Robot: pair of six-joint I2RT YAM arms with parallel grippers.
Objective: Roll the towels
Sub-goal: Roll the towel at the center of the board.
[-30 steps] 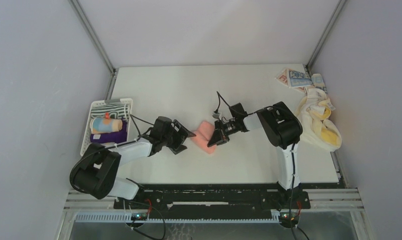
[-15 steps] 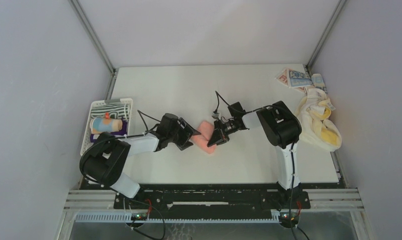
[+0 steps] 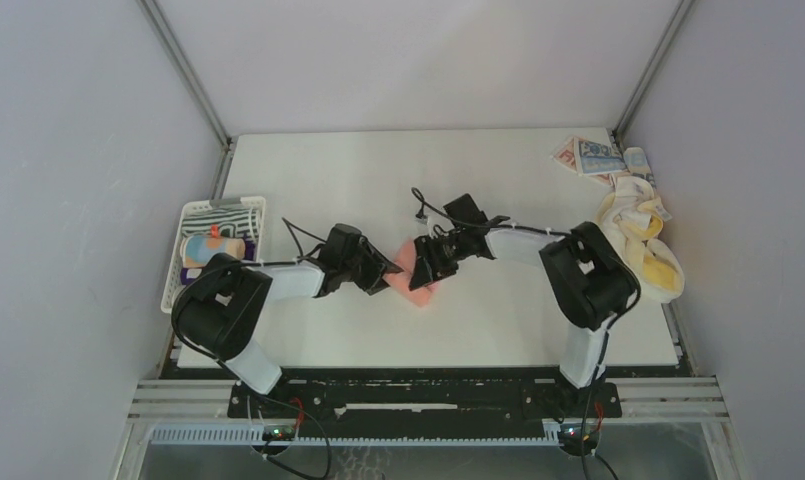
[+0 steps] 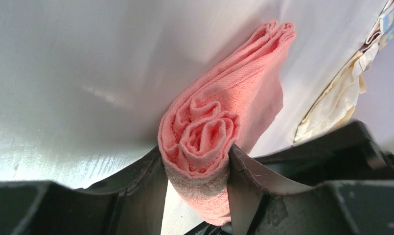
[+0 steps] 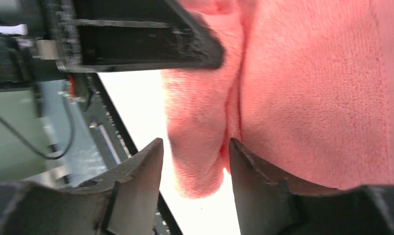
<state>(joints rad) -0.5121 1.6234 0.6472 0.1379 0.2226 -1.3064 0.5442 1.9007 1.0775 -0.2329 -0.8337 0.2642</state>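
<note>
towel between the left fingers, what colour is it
The soft rolled towel is plain salmon-pink; best seen in the left wrist view.

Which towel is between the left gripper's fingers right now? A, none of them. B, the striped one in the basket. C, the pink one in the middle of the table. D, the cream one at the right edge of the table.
C: in the left wrist view, the left gripper has its fingers pressed against both sides of the rolled end of the pink towel.

readable text: none | labels, brands: none | blue-printed towel (image 3: 590,155): print too small to read
</note>
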